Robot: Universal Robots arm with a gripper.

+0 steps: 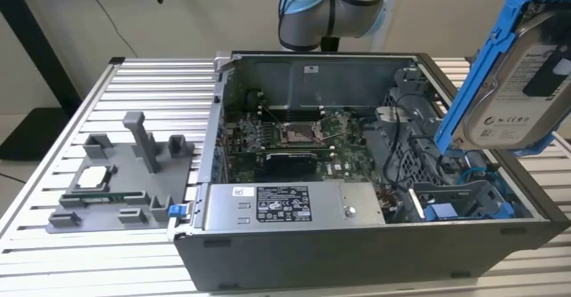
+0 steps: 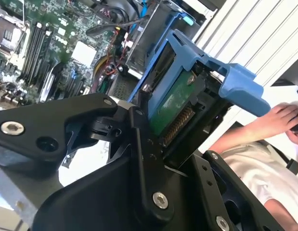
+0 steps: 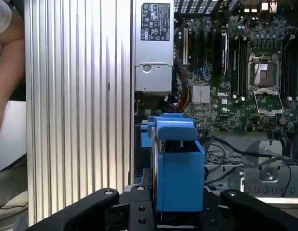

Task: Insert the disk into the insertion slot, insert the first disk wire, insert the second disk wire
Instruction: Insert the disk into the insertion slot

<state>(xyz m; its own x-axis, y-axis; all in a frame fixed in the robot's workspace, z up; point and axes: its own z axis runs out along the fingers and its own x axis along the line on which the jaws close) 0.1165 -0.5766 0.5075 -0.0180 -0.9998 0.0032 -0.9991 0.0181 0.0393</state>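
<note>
Disk [image 1: 522, 89] aloft over the slot [image 1: 462, 195], not yet inserted.
Silver-grey with a white label and clipped in a blue frame, the disk hangs tilted on edge at the exterior view's right. The slot, a grey cage with blue tabs, sits below in the case corner.

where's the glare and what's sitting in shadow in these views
First wrist view: table glares pale in bands; second wrist view: table washes out white behind the disk, black jaws read dark; exterior view: even light, case interior dimmer than the table.
</note>
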